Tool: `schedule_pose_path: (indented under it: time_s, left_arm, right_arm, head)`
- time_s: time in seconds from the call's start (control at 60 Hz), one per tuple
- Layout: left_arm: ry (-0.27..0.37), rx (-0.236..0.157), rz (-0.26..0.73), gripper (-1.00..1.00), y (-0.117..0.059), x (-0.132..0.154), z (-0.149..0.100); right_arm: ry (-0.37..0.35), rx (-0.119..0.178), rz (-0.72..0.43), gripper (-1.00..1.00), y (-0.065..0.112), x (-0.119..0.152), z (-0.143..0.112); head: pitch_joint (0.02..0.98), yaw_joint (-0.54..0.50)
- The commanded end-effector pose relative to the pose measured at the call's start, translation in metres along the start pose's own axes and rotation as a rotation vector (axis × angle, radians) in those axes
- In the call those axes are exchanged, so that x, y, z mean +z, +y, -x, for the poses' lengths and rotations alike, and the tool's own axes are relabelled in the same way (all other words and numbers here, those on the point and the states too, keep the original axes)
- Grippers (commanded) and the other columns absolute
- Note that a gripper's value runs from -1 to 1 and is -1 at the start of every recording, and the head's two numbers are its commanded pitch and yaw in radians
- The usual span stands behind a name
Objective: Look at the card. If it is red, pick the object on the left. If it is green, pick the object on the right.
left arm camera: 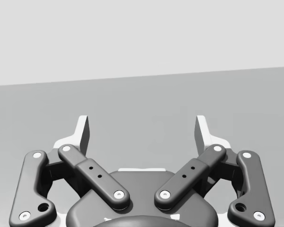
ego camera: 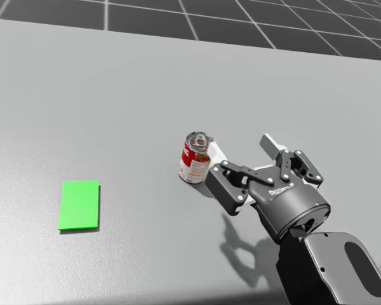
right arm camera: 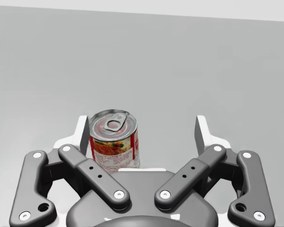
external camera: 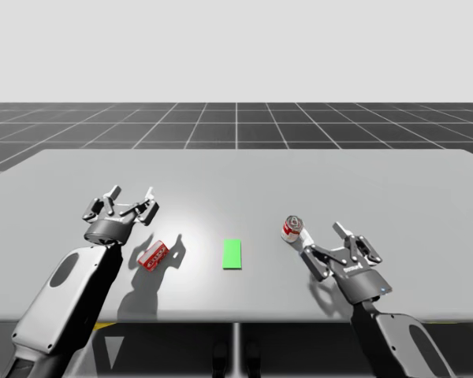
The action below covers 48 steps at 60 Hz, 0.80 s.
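Risk: can (right arm camera: 114, 142) stands close beside one finger of right gripper (right arm camera: 142, 133), jaws apart; off-centre closing could tip it. Left gripper (left arm camera: 142, 133) likewise apart.

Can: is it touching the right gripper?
Cannot tell. In the right wrist view the can sits right beside one finger of the right gripper, contact unclear; the other finger stands clearly apart.

Green card (external camera: 232, 254); red-and-white can (right arm camera: 114, 142), silver lid, between white-tipped fingers (right arm camera: 83, 135) of dark grey right gripper (right arm camera: 142, 126); red box (external camera: 154, 256), white print; grey table (external camera: 299, 181).
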Motion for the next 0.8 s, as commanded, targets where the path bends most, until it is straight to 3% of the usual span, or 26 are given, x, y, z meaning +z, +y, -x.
schedule_pose_path:
  time_s: [0.017, 0.217, 0.483, 0.8]
  left_arm:
    - [0.003, -0.003, 0.001, -1.00, -0.001, -0.001, 0.002]
    - [0.001, -0.003, 0.000, -1.00, -0.001, -0.002, 0.002]
    - [-0.002, -0.003, -0.001, -1.00, 0.000, -0.002, 0.002]
    - [-0.005, -0.001, -0.002, -1.00, 0.000, -0.001, 0.001]
  right_arm:
    - [0.039, -0.008, -0.056, -1.00, 0.015, 0.015, 0.026]
    - [0.074, -0.009, -0.091, -1.00, 0.026, 0.004, 0.044]
    - [0.158, -0.005, -0.037, -1.00, 0.030, -0.022, 0.057]
    - [0.151, 0.040, -0.007, -1.00, 0.031, -0.057, 0.055]
  head:
    - [0.797, -0.28]
    - [0.797, -0.27]
    - [0.801, -0.27]
    - [0.802, -0.26]
